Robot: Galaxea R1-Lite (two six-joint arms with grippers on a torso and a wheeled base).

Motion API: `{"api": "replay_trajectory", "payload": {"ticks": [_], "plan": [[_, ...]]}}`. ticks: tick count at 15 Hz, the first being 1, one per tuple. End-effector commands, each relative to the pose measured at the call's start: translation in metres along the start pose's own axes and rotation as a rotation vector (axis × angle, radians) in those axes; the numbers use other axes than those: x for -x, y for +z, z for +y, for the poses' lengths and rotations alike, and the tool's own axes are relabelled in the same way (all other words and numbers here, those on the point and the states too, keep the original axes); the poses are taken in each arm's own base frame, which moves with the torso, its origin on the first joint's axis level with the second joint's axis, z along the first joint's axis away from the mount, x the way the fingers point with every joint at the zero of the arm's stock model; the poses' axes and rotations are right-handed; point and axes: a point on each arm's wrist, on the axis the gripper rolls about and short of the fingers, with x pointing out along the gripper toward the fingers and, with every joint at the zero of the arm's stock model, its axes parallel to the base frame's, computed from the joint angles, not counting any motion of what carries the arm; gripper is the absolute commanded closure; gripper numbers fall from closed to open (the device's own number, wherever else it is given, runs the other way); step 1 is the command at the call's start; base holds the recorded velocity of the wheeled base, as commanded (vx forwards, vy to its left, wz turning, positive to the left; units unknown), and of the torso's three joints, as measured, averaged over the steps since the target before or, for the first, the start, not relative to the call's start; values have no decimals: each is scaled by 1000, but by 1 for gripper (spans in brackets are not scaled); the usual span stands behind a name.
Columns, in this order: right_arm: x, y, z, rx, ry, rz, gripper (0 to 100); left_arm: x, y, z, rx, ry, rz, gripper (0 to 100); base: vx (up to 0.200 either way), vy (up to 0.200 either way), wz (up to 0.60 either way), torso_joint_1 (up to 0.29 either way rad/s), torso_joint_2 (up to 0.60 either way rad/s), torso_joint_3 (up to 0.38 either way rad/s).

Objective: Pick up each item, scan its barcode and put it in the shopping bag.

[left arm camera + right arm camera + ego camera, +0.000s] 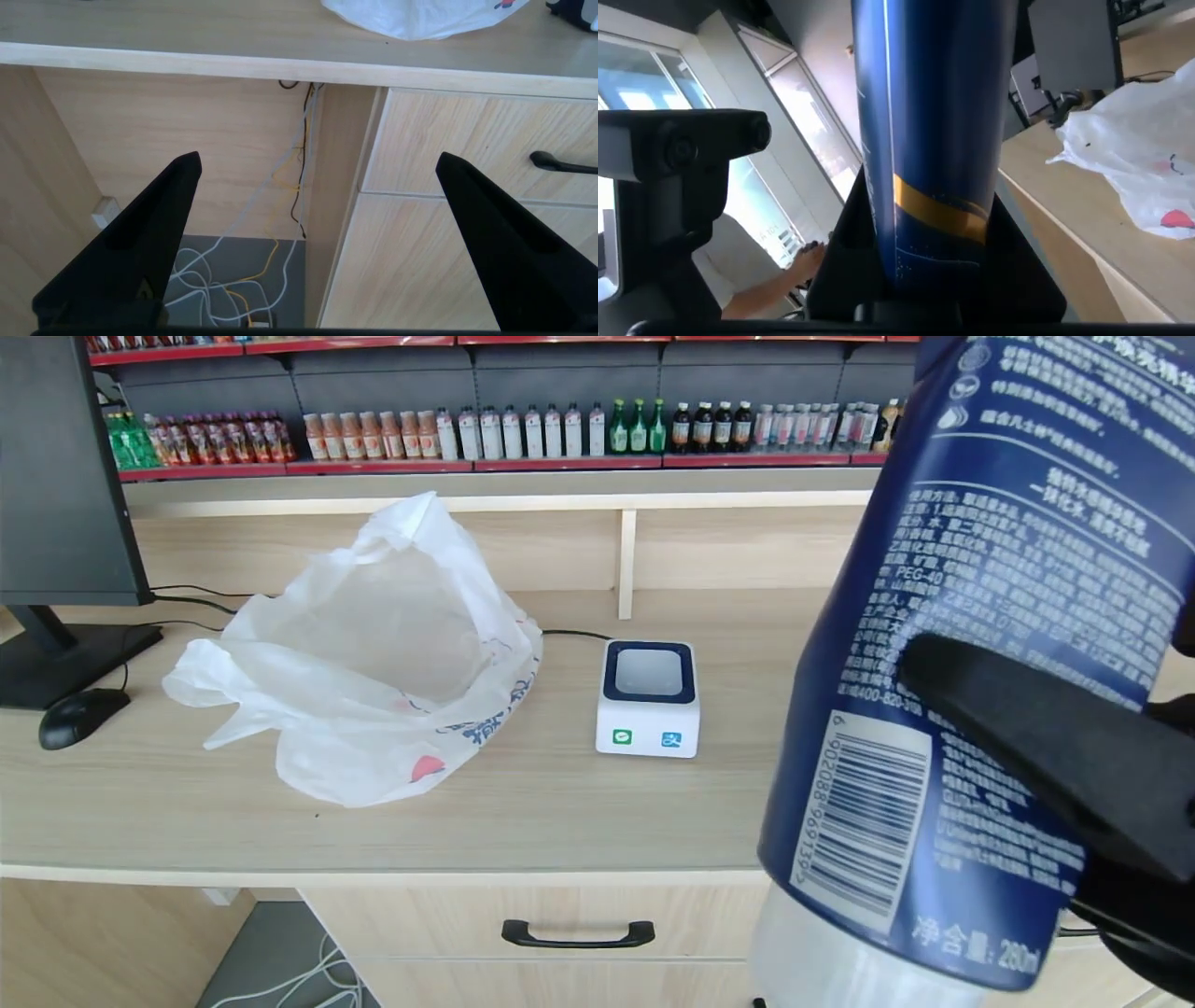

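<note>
Supervisor: What did the head camera give you?
Operator: I had the dark blue bottle (pixel 980 616) raised close to the lens on the right, tilted, barcode towards the camera, with the right claw (pixel 1055 784) clamped around it. On the table (pixel 560 812) the white shopping bag (pixel 373 653) lay open, and the scanner (pixel 648 698) sat just beside it, between bag and bottle.
Supervisor: And the left wrist?
Operator: My left claw (pixel 318 243) was spread wide, gripping nothing, low in front of the table edge, facing a drawer front (pixel 467 140) and loose cables (pixel 234 271) underneath.
Supervisor: Right wrist?
Operator: I saw the bottle pinched between both fingers (pixel 831 271); the bag lay on the table farther off.
</note>
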Motion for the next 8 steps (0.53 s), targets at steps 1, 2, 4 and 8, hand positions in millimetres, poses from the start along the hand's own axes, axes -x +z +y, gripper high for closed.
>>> {"api": "replay_trajectory", "payload": {"ticks": [1,2,4,8], "plan": [[-10,-9,4,-18,44,26,100,0,0,0,0,0,-1,0,0,0,0,0,0,0],[-12,-11,4,-24,48,32,100,0,0,0,0,0,-1,0,0,0,0,0,0,0],[-14,-16,2,-36,48,48,100,0,0,0,0,0,-1,0,0,0,0,0,0,0],[-13,-15,4,-1,53,47,100,0,0,0,0,0,-1,0,0,0,0,0,0,0]]}}
